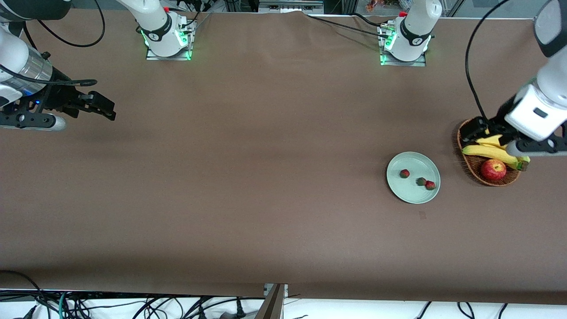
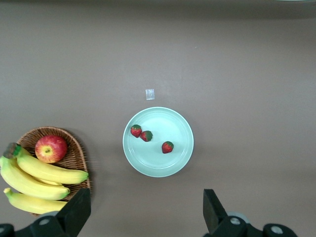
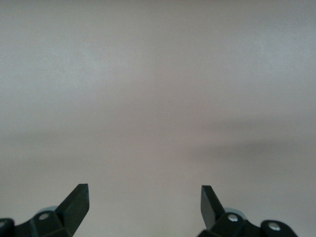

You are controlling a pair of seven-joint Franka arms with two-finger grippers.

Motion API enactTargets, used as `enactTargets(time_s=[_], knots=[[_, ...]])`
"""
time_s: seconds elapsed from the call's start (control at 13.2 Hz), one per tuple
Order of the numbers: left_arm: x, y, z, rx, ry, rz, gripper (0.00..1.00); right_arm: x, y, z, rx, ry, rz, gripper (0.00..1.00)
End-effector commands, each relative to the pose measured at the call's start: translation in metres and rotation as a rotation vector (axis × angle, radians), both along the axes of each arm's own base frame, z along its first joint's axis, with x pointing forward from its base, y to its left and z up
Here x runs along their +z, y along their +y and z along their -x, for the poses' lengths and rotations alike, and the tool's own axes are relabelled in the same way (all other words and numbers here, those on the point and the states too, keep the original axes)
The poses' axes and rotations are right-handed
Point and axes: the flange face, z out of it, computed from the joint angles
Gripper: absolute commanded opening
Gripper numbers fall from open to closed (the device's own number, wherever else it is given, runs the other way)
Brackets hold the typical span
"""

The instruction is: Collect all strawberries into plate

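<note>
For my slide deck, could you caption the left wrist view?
Three strawberries on the mint plate, fruit basket beside it, open left gripper above.

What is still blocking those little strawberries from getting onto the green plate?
Nothing visible: all three strawberries already lie on the plate. The left hand is open over the basket; the right hand waits open.

White arms (image 1: pixel 416 26), black tools (image 1: pixel 99 106), green-lit bases (image 1: pixel 168 53), black cables
</note>
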Motion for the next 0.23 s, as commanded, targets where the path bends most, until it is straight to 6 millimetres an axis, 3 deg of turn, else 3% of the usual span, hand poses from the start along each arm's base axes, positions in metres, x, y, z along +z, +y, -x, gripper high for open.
enactTargets(time_s=[0.0, 0.15], knots=[[-0.0053, 0.0041, 0.0347, 0.018, 0.002, 0.018, 1.00, 0.0055, -0.0005, -0.0013, -0.003, -0.001, -0.015, 1.00], [-0.0055, 0.0016, 0.0321, 0.012, 0.035, 0.014, 1.00, 0.0047, -0.0006, -0.0011, -0.003, 0.002, -0.014, 1.00]])
